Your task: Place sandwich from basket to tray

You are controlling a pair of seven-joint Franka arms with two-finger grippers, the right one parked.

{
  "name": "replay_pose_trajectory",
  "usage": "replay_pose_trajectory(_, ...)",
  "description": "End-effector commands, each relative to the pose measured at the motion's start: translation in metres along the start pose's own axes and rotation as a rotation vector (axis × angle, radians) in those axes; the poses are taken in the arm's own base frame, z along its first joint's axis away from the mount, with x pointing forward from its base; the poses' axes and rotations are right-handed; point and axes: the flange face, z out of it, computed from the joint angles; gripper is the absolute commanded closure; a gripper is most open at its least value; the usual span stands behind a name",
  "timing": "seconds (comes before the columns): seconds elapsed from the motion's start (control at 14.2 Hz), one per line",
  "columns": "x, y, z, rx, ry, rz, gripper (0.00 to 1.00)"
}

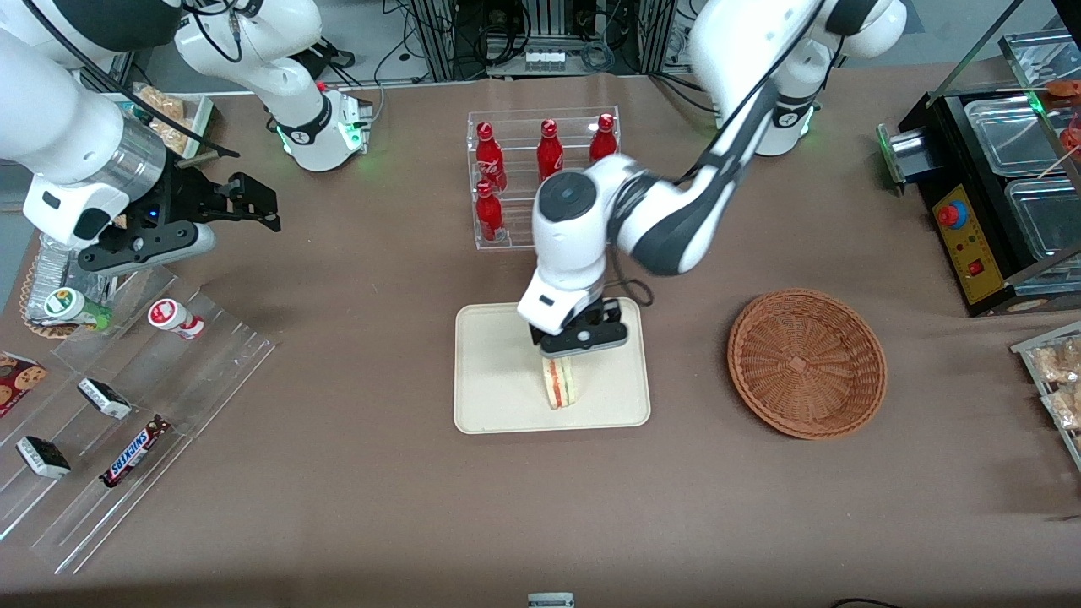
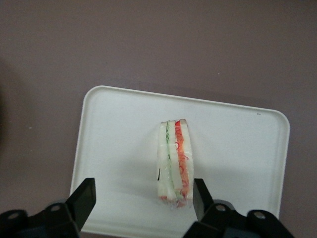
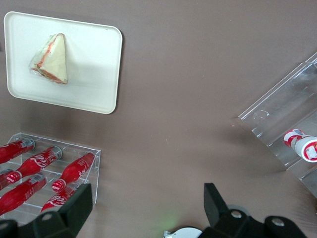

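Risk: sandwich [image 2: 175, 161] stands on its edge on the tray [image 2: 114, 144], so it may tip if a finger [image 2: 200, 197] brushes it as the arm lifts; hand [image 1: 581, 336] hangs just above it, jaws spread wide, gripping nothing, one finger just beside the bread; basket [image 1: 806, 363] sits empty toward the working arm's end.

Even overhead light, soft shadows, sharp
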Motion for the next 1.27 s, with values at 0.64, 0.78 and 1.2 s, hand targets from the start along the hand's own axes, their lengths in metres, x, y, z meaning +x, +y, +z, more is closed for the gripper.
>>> replay_pose_trajectory(0.64,0.117,-0.273,-0.125,0.071,-0.203,0.034,0.0)
replay_pose_trajectory(0.78,0.114,-0.311,-0.136,0.082,-0.244,0.082,0.0)
replay_pose_trajectory(1.2,0.079,-0.407,-0.195,0.059,-0.313,0.268,0.0)
